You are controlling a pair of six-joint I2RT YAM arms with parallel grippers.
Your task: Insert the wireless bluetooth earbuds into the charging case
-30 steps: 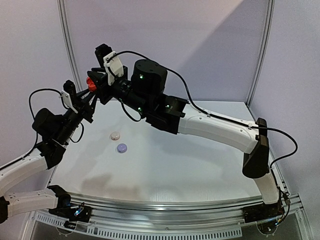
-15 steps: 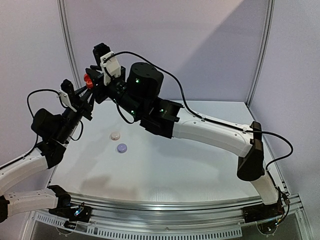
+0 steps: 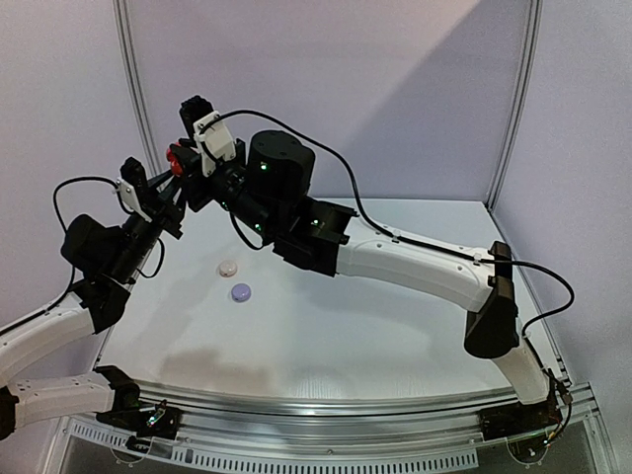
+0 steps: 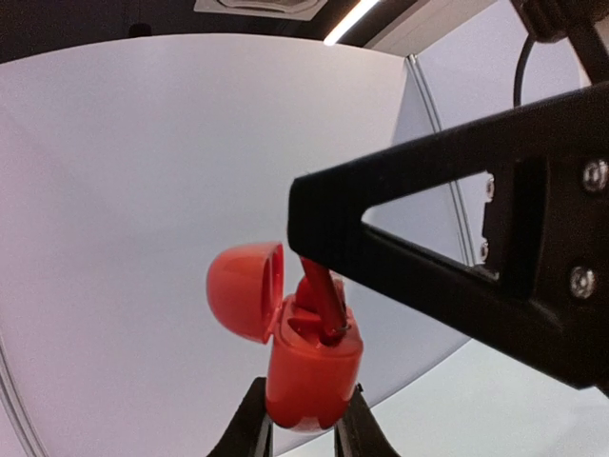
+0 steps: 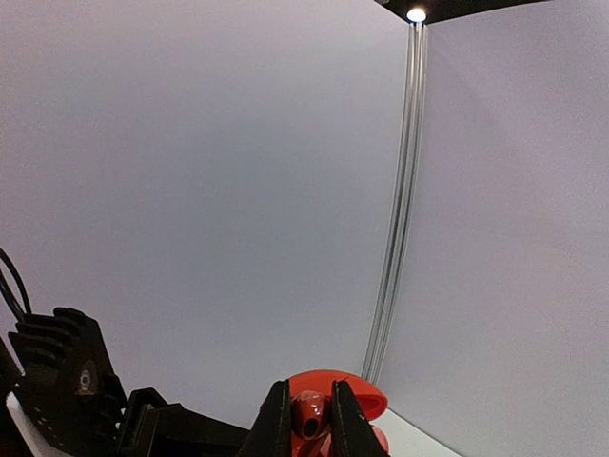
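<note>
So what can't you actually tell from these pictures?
- Left wrist view: a finger of the right gripper covers the upper end of the red earbud, so whether it is seated in the red case is unclear.
- Right wrist view: the bottom edge cuts off most of that case.
- Top view: the white round case and lilac round case are too small to show any contents.

Bright even overhead light, soft shadows, wide-angle distortion in wrist views
</note>
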